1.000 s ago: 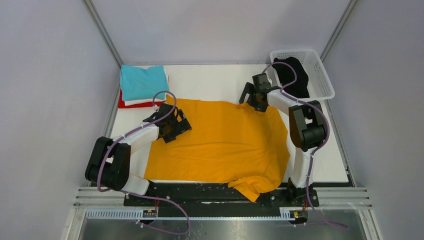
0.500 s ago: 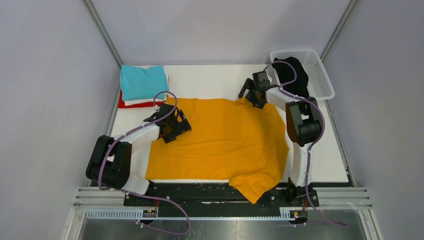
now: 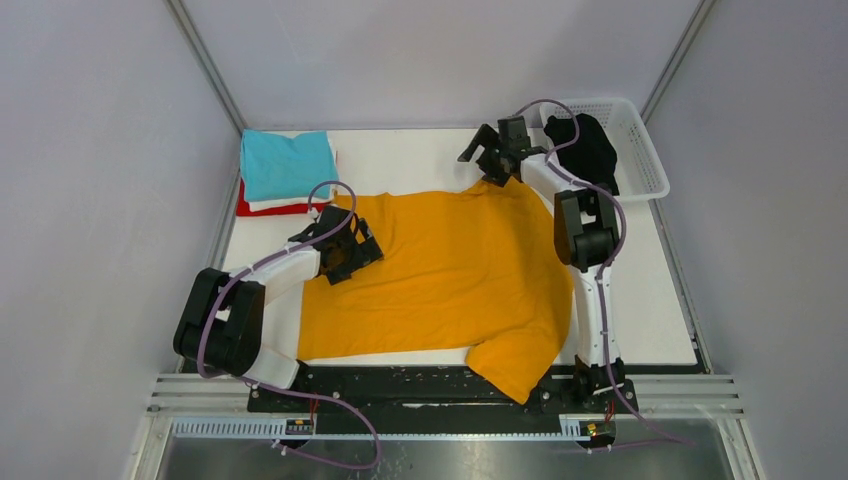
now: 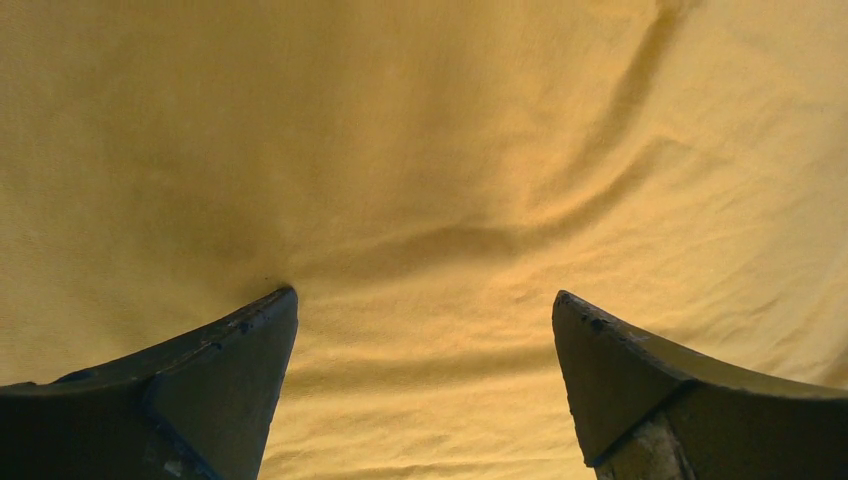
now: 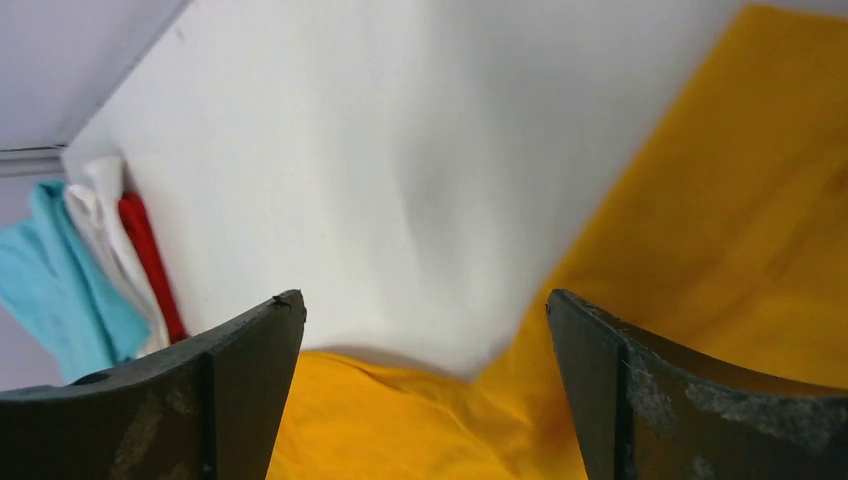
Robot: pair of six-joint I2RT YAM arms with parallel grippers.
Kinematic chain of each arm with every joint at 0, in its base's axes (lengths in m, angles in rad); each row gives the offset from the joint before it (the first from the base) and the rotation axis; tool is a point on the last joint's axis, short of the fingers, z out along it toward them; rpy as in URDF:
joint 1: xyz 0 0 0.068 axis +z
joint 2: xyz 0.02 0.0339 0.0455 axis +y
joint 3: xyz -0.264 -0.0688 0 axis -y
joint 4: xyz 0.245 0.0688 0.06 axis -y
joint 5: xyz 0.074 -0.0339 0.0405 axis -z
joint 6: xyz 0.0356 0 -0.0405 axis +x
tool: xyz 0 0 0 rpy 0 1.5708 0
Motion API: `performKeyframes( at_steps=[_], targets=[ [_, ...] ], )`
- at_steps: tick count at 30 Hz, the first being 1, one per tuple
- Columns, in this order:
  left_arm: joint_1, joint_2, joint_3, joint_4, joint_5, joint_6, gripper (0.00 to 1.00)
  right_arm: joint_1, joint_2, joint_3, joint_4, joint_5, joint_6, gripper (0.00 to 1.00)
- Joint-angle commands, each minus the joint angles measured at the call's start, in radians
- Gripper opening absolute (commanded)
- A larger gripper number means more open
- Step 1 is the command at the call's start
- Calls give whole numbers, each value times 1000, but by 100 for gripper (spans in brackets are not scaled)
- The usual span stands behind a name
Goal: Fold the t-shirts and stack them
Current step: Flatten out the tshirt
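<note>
Top external view: mustard-orange tee [image 3: 450,275] lies spread mostly flat across the middle of the white table [image 3: 420,160]. One sleeve drapes over the near edge by the right arm's base, w/ a few soft creases elsewhere.

Left gripper [image 3: 355,250] sits low over the tee's left part, near its far-left corner. In the left wrist view its fingers [image 4: 230,370] stand wide apart w/ only orange cloth btwn them and nothing pinched. Tips look v. close to the fabric, and a crease starts at the left tip, but actual contact can't be told.

Right gripper [image 3: 480,155] is at the far side of the table, just past the tee's far edge, arm stretched out long. Right wrist view shows its fingers [image 5: 240,400] fully spread too, w/ bare table and the tee's edge showing in the gap. It has hold of nothing.

At the far-left corner of the table is a folded stack: teal tee [image 3: 287,163] on top, white tee [image 3: 290,204] under it, red tee [image 3: 250,209] at the bottom. Only the edges of the lower two show. Same stack shows at the left edge of the right wrist view.

Black tee [image 3: 590,150] sits bunched inside the white lattice basket [image 3: 645,160] at the far-right corner, just beside the right arm's wrist.
</note>
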Motion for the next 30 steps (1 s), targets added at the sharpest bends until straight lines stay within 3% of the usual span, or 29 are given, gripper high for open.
performKeyframes(
  at_steps=[1, 7, 9, 11, 16, 19, 23, 30],
  targets=[
    [-1, 19, 24, -12, -41, 20, 99, -7, 110, 196, 25, -111, 80, 100],
    [-1, 8, 26, -21, -51, 22, 99, -6, 304, 602, -43, -146, 80, 100],
    [-1, 0, 26, -26, -59, 24, 99, -4, 308, 662, -118, -158, 18, 99],
    [-1, -6, 24, -24, -63, 24, 99, 0, 228, 558, -167, -92, -46, 99],
    [-1, -4, 27, -22, -53, 29, 99, -5, -76, 45, -33, 62, -18, 99],
    [-1, -2, 26, -19, -45, 29, 99, -5, -171, -113, -35, 102, -22, 98],
    [-1, -5, 22, -11, -37, 27, 99, -5, -215, -209, -53, 130, -28, 93],
    [-1, -2, 19, -8, -37, 27, 99, -9, -133, -135, -96, 66, -16, 89]
  ],
)
